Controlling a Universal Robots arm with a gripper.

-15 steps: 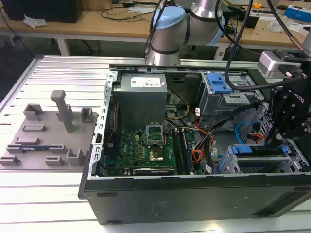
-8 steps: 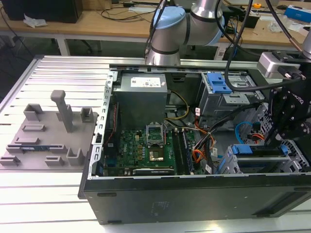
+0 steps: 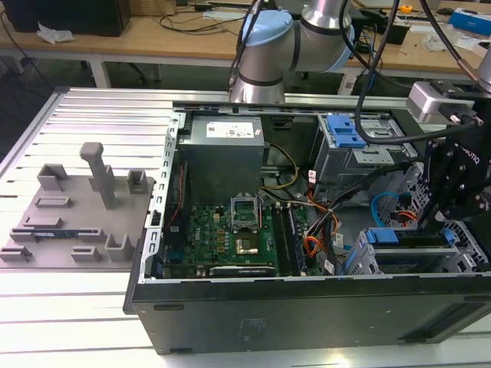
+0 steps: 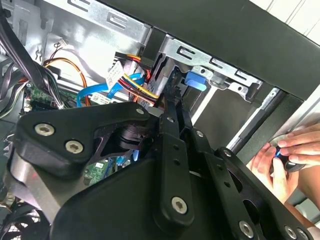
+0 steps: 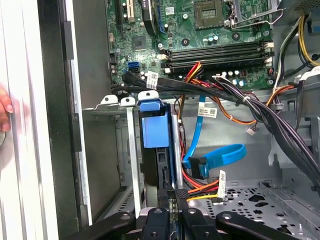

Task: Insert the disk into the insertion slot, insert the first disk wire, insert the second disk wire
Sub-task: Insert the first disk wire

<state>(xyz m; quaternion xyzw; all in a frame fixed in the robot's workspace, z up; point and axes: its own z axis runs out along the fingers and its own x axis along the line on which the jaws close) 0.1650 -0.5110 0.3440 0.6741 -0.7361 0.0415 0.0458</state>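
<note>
Already the disk sat in the insertion slot at the exterior view's right; the pincer was clenched on the first disk wire, seemingly mid-insertion; seating called for square alignment.

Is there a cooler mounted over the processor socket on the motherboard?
No, the processor socket on the motherboard lies bare, with no cooler over it.

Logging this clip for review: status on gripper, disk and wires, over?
Gripper shut on power connector. Disk in insertion slot. Blue data cable hanging loose nearby. Hand at case edge.
</note>
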